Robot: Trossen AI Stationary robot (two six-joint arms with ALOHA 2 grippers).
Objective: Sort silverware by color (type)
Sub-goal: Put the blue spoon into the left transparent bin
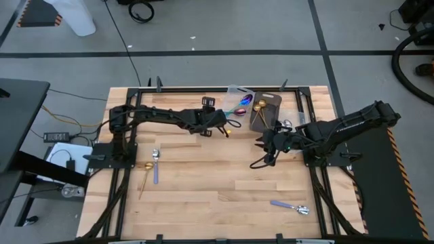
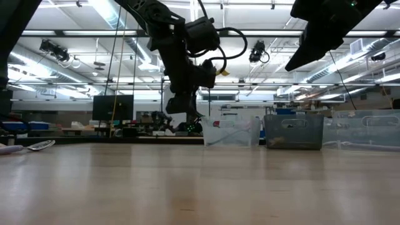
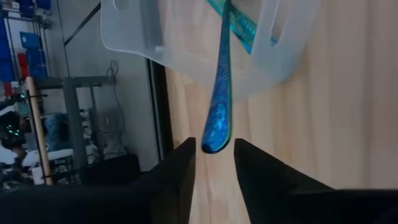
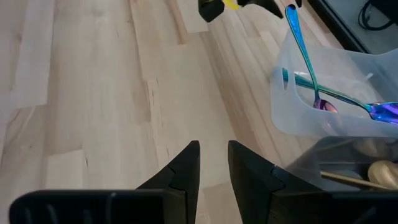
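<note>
Iridescent blue spoon (image 3: 219, 93) stands tilted with its bowl end down in the clear tray (image 3: 130, 31) at the back of the table (image 1: 203, 196); its handle tip pokes up between the left gripper (image 3: 214, 163) fingers, which stand apart, not clamped on it. More iridescent spoons (image 4: 348, 102) lie in that same tray. Gold spoon (image 1: 260, 108) lies in the dark bin (image 1: 270, 103) just beside the tray. Loose on the wood: a gold spoon (image 1: 145, 173) and a silver-bowled purple spoon (image 1: 156, 165) near the left edge, another purple-handled spoon (image 1: 290, 207) near the front right. Right gripper (image 4: 213, 163) hovers over bare wood beside the bin, fingers slightly apart, holding nothing.
</note>
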